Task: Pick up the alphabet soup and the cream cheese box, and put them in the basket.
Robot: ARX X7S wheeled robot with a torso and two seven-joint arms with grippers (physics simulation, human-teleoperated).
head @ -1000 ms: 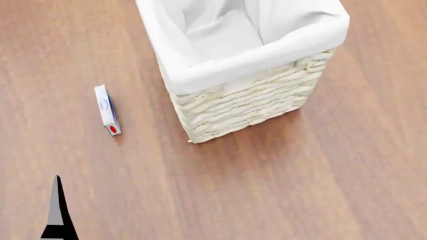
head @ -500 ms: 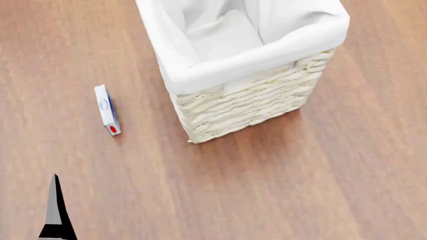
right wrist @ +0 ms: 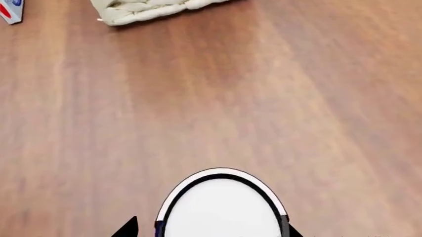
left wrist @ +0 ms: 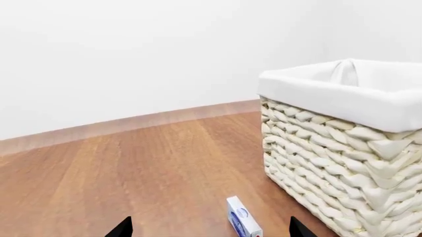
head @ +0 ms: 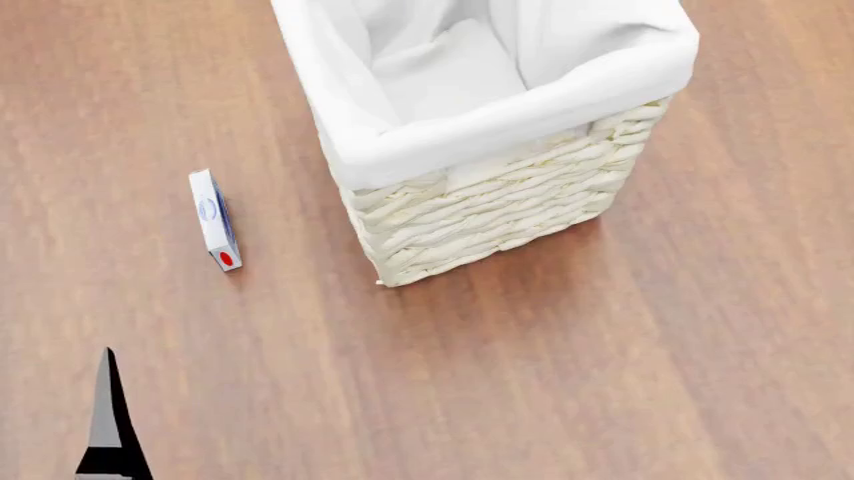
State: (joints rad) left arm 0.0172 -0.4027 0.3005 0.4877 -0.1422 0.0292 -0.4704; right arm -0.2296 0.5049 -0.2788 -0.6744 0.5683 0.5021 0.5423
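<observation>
The cream cheese box (head: 214, 220) lies on the wooden floor to the left of the basket (head: 481, 210), with its red mark at the near end. In the left wrist view my left gripper (left wrist: 209, 229) is open, its tips wide apart, and the box (left wrist: 242, 222) lies just ahead between them, beside the basket (left wrist: 343, 148). One left finger (head: 107, 420) shows at the head view's lower left. In the right wrist view my right gripper (right wrist: 207, 229) is open around the alphabet soup can (right wrist: 221, 207), whose white end with a dark rim fills the gap. The right gripper is out of the head view.
The wooden floor (head: 601, 380) spreads all around. A white wall and a pale baseboard (left wrist: 132, 123) stand beyond the basket. The right wrist view shows the basket's bottom corner (right wrist: 145, 7) and an end of the box (right wrist: 10, 10) far ahead.
The left finger has shifted slightly to the left in the head view. The box and the basket have not moved.
</observation>
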